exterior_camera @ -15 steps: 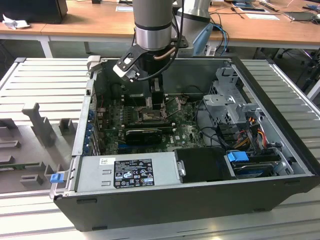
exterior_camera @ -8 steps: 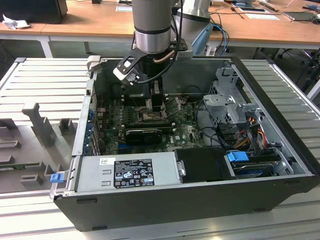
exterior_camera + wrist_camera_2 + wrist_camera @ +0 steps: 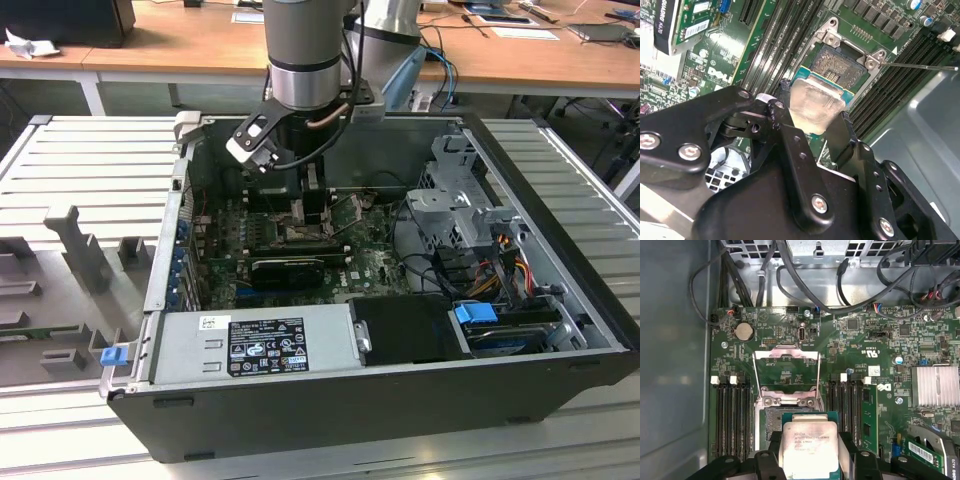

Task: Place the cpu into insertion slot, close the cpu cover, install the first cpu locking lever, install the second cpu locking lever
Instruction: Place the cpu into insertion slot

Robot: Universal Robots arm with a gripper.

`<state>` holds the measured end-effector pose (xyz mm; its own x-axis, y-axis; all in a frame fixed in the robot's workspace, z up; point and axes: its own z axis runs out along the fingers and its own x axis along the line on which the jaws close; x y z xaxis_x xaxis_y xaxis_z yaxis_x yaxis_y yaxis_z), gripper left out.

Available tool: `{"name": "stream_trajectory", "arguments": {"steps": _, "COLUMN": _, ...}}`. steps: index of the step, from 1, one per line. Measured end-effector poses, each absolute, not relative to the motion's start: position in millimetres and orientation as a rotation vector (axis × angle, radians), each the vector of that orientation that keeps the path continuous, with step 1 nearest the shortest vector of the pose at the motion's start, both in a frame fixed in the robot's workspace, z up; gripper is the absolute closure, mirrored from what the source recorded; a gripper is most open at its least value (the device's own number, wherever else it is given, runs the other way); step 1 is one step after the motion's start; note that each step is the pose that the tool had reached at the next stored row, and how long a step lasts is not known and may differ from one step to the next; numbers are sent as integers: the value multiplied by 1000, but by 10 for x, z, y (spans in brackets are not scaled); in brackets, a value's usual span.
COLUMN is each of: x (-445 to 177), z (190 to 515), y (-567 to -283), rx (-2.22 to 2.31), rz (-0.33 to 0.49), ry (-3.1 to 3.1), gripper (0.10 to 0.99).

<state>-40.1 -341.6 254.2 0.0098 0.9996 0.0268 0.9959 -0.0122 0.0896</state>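
My gripper is shut on the cpu, a small silvery square chip pinched at its edges between the black fingers. The chip hangs tilted just above the insertion slot, overlapping one edge of its tan-gold contact field. The cpu cover, a thin metal frame, is swung open beyond the slot. A thin locking lever sticks out sideways from the slot's corner. In the exterior view the gripper reaches down into the open computer case over the green board.
Black memory slots flank the socket on both sides. A long black finned card lies just in front of it. A power supply, a drive cage and cable bundles crowd the case; a finned heatsink stands nearby.
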Motion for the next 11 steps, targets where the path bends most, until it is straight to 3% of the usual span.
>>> {"name": "stream_trajectory", "arguments": {"steps": 11, "x": -452, "z": 2257, "y": -3322, "rx": 2203, "rz": 127, "ry": 2172, "gripper": 561}}
